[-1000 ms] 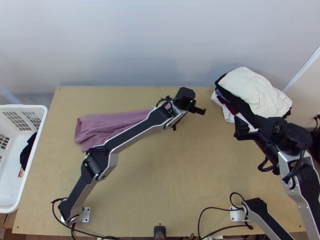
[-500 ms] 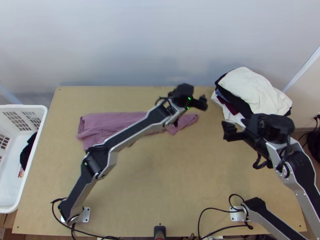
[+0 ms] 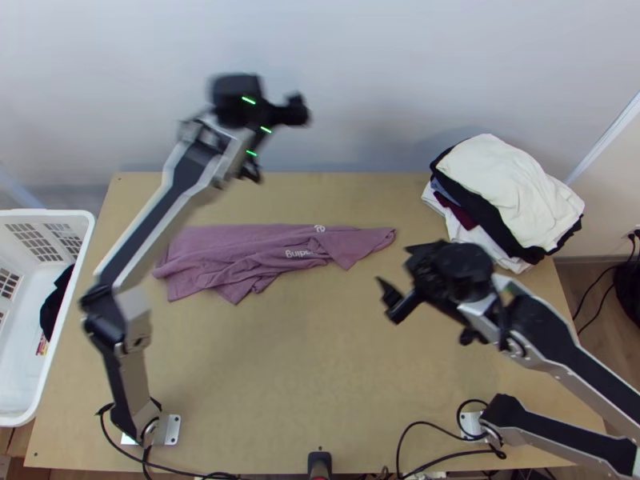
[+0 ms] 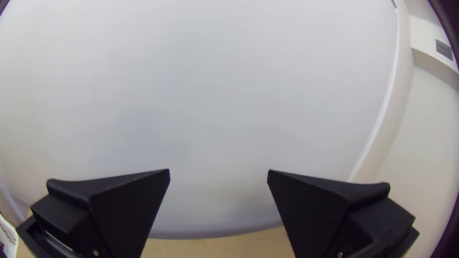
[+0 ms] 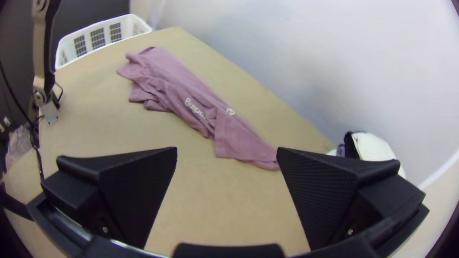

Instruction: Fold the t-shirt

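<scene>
Mauve T-shirt [image 3: 224, 252] lies loosely gathered on the tabletop [image 3: 320, 360], left of ctr in the top view, its long strip running crosswise w/ a flap tapering off at the right end. Upper edge is fairly straight; lower edge is bunched & uneven, w/ white lettering partly tucked in creases.

At upper left of frame, the left end effector [image 4: 219, 170] is up against the pale wall backdrop, wide open, nothing betw. its fingers. The right end effector [image 5: 227, 149], right of ctr in the top view, is likewise empty.

Folding status: early stage, by the look of it. Shirt is narrowed to a rough band, but no neat fold shows; prob. more a gathered heap than a finished 1st fold. Still to do: open out or straighten the band, smooth wrinkles, square the flap, fold to a compact rectangle, then perhaps stack w/ the other clothes [image 3: 512, 188] at upper right. Next move prob. calls for a grip at each end; pulling on 1 layer only could twist it. White basket [image 3: 24, 344] w/ dark cloth [image 3: 54, 308] sits at far left.
</scene>
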`<move>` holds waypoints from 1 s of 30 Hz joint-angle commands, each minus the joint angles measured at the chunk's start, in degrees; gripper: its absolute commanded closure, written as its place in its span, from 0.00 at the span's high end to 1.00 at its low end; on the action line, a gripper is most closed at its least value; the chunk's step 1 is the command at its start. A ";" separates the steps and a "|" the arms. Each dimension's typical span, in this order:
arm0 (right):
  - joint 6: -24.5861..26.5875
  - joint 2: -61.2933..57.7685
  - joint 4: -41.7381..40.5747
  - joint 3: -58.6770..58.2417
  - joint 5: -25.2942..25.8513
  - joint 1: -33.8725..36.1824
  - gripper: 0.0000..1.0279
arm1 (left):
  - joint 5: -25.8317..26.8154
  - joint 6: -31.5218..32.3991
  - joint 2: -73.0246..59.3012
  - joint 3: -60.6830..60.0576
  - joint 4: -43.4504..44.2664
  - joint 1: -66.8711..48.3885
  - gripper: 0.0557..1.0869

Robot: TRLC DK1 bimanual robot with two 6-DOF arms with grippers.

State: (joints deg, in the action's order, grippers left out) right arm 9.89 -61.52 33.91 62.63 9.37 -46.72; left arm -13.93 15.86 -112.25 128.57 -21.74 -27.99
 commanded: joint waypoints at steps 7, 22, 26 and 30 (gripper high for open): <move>7.42 -11.61 -6.40 0.21 0.83 -8.21 0.89 | 0.40 1.55 11.35 -4.82 -2.70 9.71 0.96; 1.27 -34.81 -15.01 8.91 -5.06 -11.99 0.48 | 1.89 2.95 26.64 -21.35 -2.08 23.59 0.96; 1.27 -40.17 -16.16 13.22 -5.76 -12.87 0.48 | 3.39 3.39 29.45 -25.04 -1.47 27.28 0.96; 1.45 -46.06 -16.07 18.32 -7.17 -13.31 0.48 | 4.97 4.01 31.21 -27.76 -1.03 30.19 0.96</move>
State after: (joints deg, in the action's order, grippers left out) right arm 11.99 -103.85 18.26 77.67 3.07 -59.33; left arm -9.85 18.50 -82.96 103.02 -23.90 0.67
